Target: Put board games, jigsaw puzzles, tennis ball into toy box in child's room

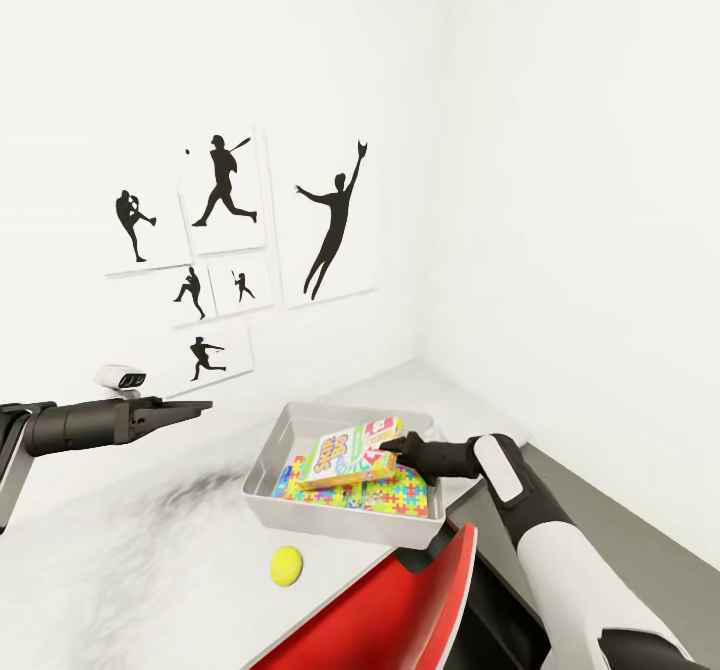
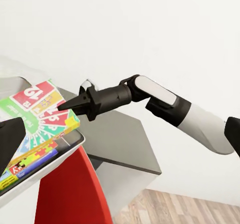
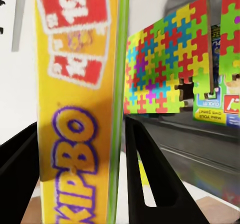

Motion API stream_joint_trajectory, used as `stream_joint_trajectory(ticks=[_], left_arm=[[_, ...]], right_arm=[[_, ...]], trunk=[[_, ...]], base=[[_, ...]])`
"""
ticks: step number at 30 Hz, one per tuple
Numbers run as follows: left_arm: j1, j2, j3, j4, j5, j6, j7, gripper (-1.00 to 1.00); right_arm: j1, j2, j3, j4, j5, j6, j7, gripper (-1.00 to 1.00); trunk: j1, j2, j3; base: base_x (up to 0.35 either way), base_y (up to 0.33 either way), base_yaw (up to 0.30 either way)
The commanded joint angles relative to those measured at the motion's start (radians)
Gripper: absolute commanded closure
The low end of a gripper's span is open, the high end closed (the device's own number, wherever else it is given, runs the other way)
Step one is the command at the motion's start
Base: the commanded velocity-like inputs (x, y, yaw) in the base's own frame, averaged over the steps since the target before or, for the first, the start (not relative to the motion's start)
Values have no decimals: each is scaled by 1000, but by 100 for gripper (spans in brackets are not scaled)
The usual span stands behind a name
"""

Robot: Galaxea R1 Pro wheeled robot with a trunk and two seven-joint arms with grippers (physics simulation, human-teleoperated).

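— Tool status?
— My right tool (image 1: pixel 392 447) pinches a green-edged board game (image 1: pixel 350 456) over the toy box (image 1: pixel 300 422) on the desk (image 1: pixel 150 560).
— Readable print?
— "KIPBO" and "12"; left tool (image 1: pixel 195 408) holds nothing.

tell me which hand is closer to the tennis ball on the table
Right. The right hand is over the toy box, shut on a board game, just up and right of the tennis ball. The left hand hovers farther off, above the table to the ball's upper left.
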Motion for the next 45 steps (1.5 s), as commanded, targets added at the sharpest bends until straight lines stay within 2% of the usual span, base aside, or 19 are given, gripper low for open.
stream_joint_trajectory(ticks=[1,15,16,32,40,43,45], left_arm=[[0,0,0,0,-1,11,-4,-100],[0,2,0,2,-1,11,-4,-100],[0,2,0,2,-1,11,-4,-100],[0,1,-1,2,-2,9,-4,-100],[0,1,-1,2,-2,8,-4,-100],[0,2,-1,2,-2,8,-4,-100],[0,2,-1,2,-2,8,-4,-100]], right_arm=[[-1,1,-2,0,9,5,8,100],[-1,2,7,2,9,3,9,100],[-1,2,7,2,9,3,9,-100],[-1,0,9,1,13,1,12,-100],[3,-15,9,-13,12,1,33,-100],[7,-15,11,-45,13,-8,23,-100],[13,-15,11,-107,14,-13,15,-100]], trunk=[[1,-1,-1],[1,-1,-1],[1,-1,-1],[1,-1,-1],[1,-1,-1],[1,-1,-1],[1,-1,-1]], base=[[0,0,0],[0,0,0],[0,0,0],[0,0,0],[0,0,0],[0,0,0],[0,0,0]])
